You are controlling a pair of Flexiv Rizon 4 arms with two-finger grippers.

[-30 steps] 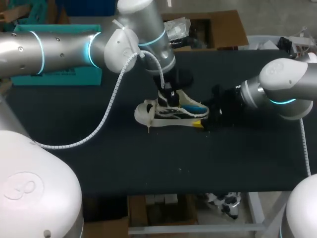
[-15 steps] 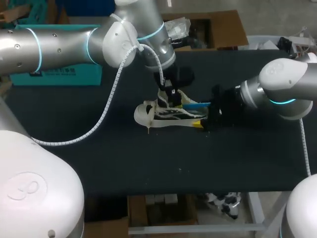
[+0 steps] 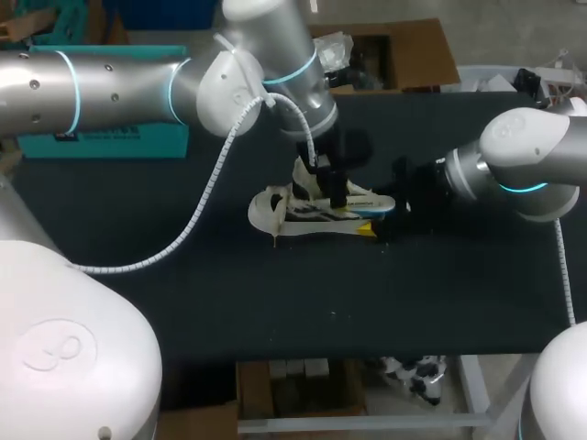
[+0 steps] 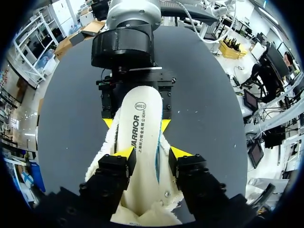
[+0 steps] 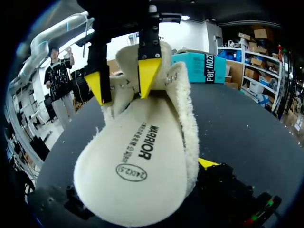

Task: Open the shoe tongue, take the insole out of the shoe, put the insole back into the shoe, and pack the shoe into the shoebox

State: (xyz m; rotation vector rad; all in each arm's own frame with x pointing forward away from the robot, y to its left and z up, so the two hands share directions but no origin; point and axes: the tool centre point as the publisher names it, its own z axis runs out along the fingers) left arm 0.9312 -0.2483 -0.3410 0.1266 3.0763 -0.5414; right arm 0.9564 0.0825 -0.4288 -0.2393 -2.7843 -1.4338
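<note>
A white fleece-lined shoe (image 3: pixel 293 213) lies mid-table, heel toward my right arm. The white insole (image 3: pixel 367 197) rests along its top, sticking out over the heel. In the left wrist view the insole (image 4: pixel 140 133) runs between the fingers of my left gripper (image 4: pixel 152 152), which stands open just above the shoe's collar. My right gripper (image 3: pixel 381 225) is shut on the shoe's heel, one fingertip on each side. In the right wrist view the insole (image 5: pixel 137 156) hides all but one fingertip (image 5: pixel 209 164). A teal shoebox (image 3: pixel 119 142) sits at the back left.
The black table (image 3: pixel 229 302) stretches wide in front of the shoe toward the near edge. My left arm's white cable (image 3: pixel 197 215) hangs low over the table's left half.
My left gripper has opened and let go of the insole. The insole, lifted at an angle before, now lies flatter along the shoe. The right arm has kept still.
</note>
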